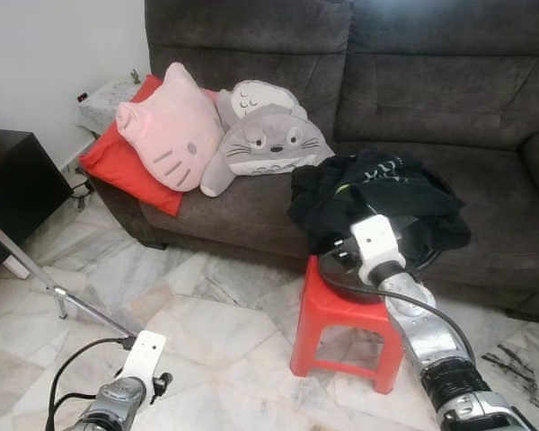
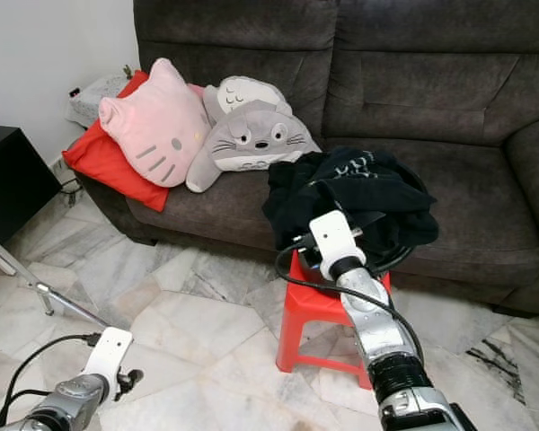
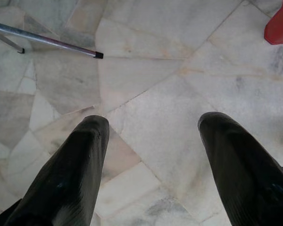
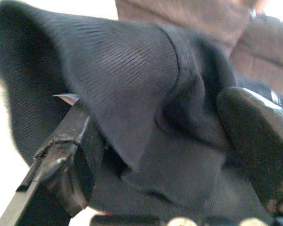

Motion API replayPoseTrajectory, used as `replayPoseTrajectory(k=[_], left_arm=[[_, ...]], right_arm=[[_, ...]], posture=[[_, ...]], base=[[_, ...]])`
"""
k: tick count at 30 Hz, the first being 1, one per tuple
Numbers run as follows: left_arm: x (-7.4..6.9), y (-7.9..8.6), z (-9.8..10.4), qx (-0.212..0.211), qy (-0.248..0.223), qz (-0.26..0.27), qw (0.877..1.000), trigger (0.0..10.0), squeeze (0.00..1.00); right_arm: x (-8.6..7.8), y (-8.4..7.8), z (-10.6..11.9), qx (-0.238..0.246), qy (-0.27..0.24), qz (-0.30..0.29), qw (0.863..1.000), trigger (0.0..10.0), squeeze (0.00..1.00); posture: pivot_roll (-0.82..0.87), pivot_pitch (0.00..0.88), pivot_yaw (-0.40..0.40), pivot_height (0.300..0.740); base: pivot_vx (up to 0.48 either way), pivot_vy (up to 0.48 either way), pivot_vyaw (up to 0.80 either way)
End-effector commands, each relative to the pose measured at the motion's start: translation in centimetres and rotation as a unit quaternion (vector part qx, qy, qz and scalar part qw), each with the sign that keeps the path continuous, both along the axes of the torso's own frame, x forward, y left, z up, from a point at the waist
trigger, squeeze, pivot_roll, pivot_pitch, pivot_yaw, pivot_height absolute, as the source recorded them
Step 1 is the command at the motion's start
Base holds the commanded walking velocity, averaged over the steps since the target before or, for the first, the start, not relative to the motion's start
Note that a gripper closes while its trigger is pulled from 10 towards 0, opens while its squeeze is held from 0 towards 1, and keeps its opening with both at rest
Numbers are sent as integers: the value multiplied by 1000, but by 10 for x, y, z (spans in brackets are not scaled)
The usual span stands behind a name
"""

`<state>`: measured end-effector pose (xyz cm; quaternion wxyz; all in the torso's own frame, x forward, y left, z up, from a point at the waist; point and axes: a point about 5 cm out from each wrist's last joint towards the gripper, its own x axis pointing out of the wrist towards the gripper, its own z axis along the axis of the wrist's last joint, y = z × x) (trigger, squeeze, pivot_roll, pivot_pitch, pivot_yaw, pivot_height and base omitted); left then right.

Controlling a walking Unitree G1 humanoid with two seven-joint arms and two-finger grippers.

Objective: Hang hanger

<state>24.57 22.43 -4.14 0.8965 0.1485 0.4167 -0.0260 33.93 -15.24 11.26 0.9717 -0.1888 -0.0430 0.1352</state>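
Hanger not identifiable; black garment (image 1: 377, 193) heaped on red stool (image 1: 328, 310) against sofa (image 1: 485, 108). Right gripper (image 4: 155, 155), fingers parted, straddles a fabric fold. Advise locating the hanger bar before closing. Left gripper (image 3: 153, 155) wide, idle above floor (image 3: 146, 70).

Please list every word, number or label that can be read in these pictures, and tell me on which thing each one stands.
No text can be read for certain.
Black garment on the red stool: pale printing near its top, too small and creased to read.
Pink cat cushion and grey plush cushion: drawn faces, no words.
Right pincer is at the garment's black cloth, where no lettering shows.
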Motion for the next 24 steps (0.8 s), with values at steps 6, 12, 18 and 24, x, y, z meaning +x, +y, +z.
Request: replayPoseTrajectory(k=[6, 12, 18, 24], left_arm=[[2, 2, 2, 10, -1, -6, 1000, 10000, 0], [2, 2, 2, 11, 1, -8, 1000, 10000, 0], [2, 2, 2, 11, 1, -8, 1000, 10000, 0], [2, 2, 2, 11, 1, -8, 1000, 10000, 0]], right_arm=[[1, 7, 1, -33, -6, 24, 999, 10000, 0], [3, -4, -6, -45, 12, -10, 999, 10000, 0], [2, 0, -12, -54, 34, 10, 998, 10000, 0], [1, 4, -17, -61, 40, 15, 997, 10000, 0]], posture=[[-189, 8, 115, 740], [-192, 7, 117, 740], [-189, 4, 115, 740], [-188, 4, 115, 740]], base=[[0, 0, 0], [0, 0, 0], [0, 0, 0], [0, 0, 0]])
